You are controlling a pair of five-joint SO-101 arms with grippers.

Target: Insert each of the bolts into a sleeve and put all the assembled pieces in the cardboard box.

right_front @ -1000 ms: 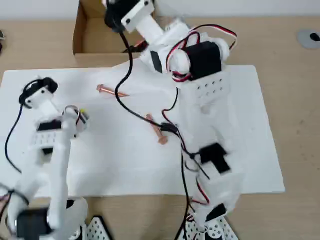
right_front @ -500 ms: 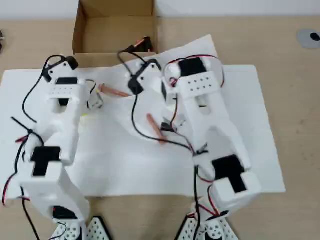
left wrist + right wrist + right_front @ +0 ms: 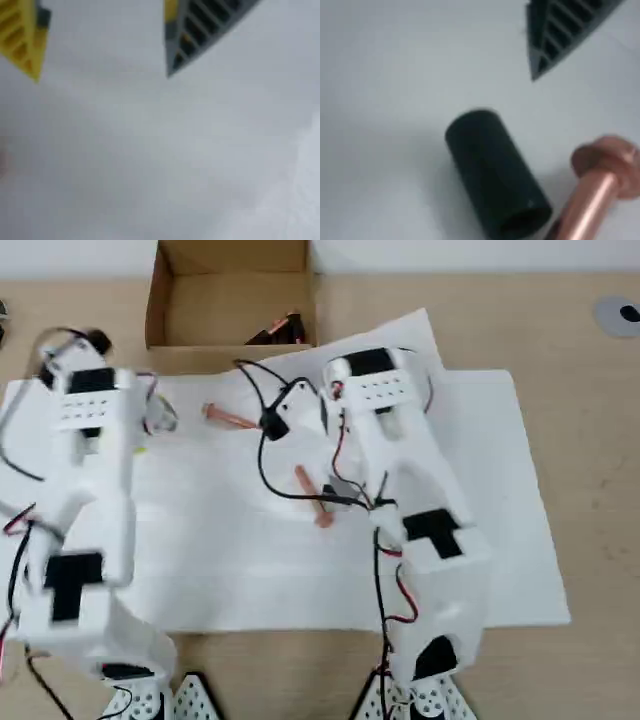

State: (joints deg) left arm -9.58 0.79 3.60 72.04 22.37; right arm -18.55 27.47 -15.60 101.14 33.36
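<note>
Here, my left gripper [image 3: 102,75] hangs spread above the white sheet [image 3: 150,165]; my right gripper [image 3: 300,402], state I cannot tell, overlooks a black sleeve [image 3: 495,175] just beside a copper bolt [image 3: 600,180].

Between the wide-apart jaws of the left gripper [image 3: 102,76] there is just flat white sheet [image 3: 160,165], and more of it past the jaws, so there is room there. Just ahead of the right gripper [image 3: 555,35] a black sleeve [image 3: 495,180] lies in the way, with a copper bolt [image 3: 600,185] right beside it.
</note>
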